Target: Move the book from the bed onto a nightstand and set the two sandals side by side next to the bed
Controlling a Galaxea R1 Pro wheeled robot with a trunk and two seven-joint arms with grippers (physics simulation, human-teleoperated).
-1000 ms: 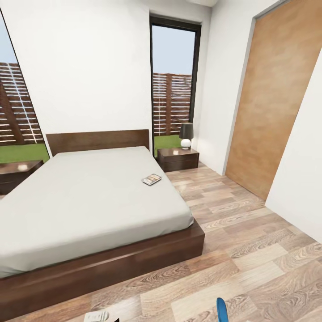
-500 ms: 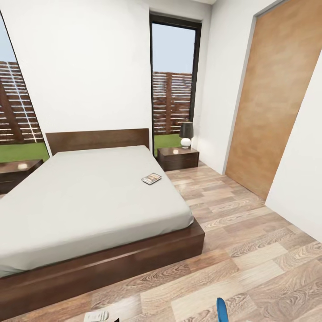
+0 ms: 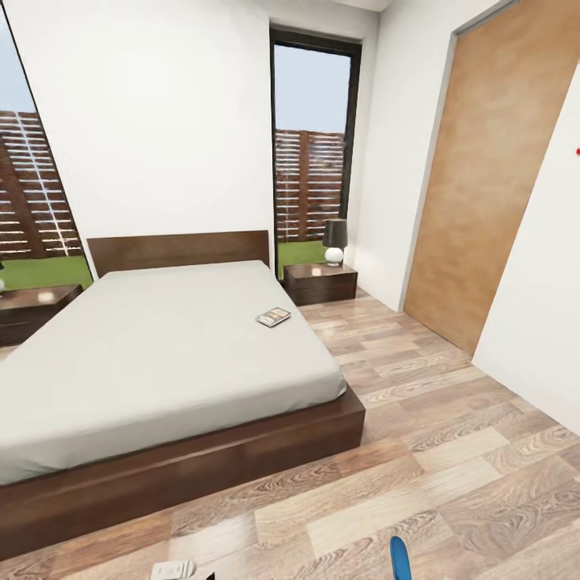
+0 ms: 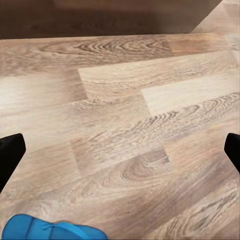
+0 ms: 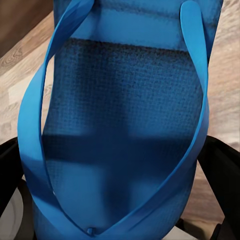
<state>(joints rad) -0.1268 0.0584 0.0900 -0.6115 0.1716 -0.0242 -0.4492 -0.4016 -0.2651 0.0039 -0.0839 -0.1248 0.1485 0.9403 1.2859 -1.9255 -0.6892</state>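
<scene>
Right pincer (image 5: 117, 165): I see a blue sandal (image 5: 125, 120) between its two fingers, pinched.
Left pincer (image 4: 120, 150): spread wide over the wood floor (image 4: 125, 110); a second sandal (image 4: 50, 230) lies just beside it.
Book (image 3: 274, 317): I see it on the bed (image 3: 161, 354), near the edge.
Nightstand (image 3: 320, 282): beside the bed, well apart from me.

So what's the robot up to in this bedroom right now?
It is tidying up and stands near the foot of the bed. A blue sandal sits between the right gripper's fingers, apparently held. The left gripper is open and empty above the wood floor, with something blue, likely a sandal, at its view's edge. The book lies on the mattress, not yet on a nightstand.
</scene>
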